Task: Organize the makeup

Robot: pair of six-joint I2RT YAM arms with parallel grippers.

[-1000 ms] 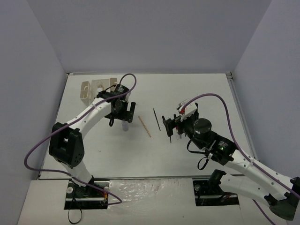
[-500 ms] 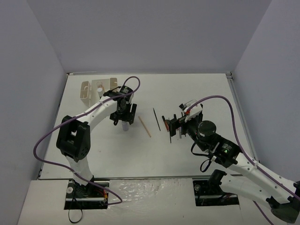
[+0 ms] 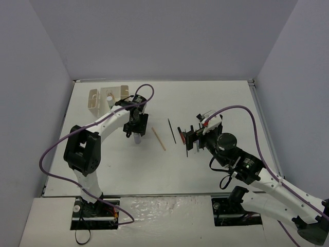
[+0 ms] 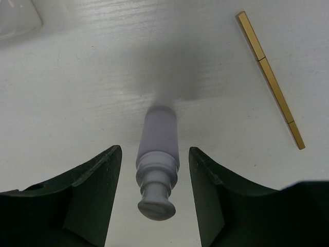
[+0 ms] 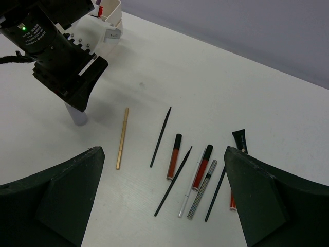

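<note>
Left gripper (image 4: pixel 154 150), jaws apart and clear of both sides, straddles the upright pale-grey cylindrical bottle (image 4: pixel 160 135), with the slim gold pencil (image 4: pixel 270 77) at 2 o'clock in the left wrist view; right gripper (image 5: pixel 163 150), jaws wide apart, hangs over the row of red and black tubes and pencils (image 5: pixel 204 167).

Soft, even overhead light keeps the white bench (image 3: pixel 216 103) bright, a diffuse grey shadow spreads behind the pale lilac plastic bottle (image 4: pixel 159 139), and the dark left pincer (image 4: pixel 154 154) looms slightly blurred up close.

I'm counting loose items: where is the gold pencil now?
In the top view the gold pencil lies flat on the table left of centre, just right of the upright grey bottle and left of a thin black stick.
</note>
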